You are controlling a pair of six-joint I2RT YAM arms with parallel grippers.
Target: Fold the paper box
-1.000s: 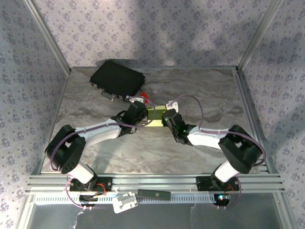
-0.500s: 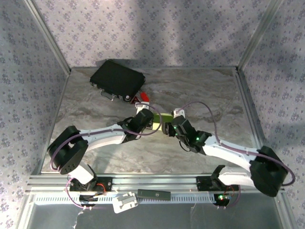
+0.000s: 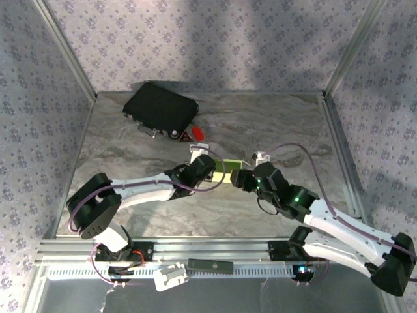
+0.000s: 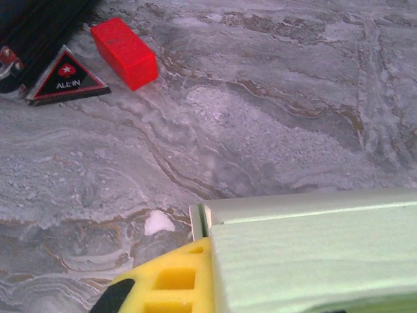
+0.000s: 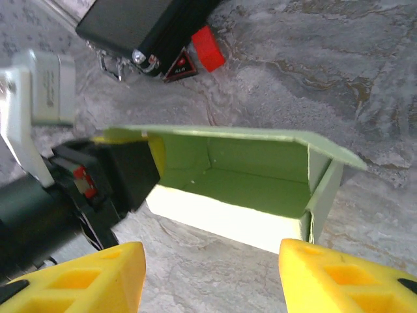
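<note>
The paper box (image 3: pixel 226 173) is pale green card, partly formed, and sits mid-table between the two grippers. In the right wrist view the paper box (image 5: pixel 234 182) shows its open inside, with a lid flap above and a side flap standing at the right end. My left gripper (image 3: pixel 207 171) is shut on the box's left end wall. One yellow pad (image 4: pixel 163 280) presses against the paper box (image 4: pixel 313 254). My right gripper (image 3: pixel 242 177) is open. Its yellow fingers (image 5: pixel 98 280) stand wide apart just short of the box's front, touching nothing.
A black case (image 3: pixel 161 108) lies at the back left. Beside it are a red block (image 3: pixel 197 132) and a triangular black-and-red tag (image 4: pixel 65 78). Patterned walls and aluminium rails close in the marble table (image 3: pixel 287 130). Bare marble lies right of the box.
The box and both grippers have shifted right and toward the near edge. The right arm has stretched out low across the table's right side.
</note>
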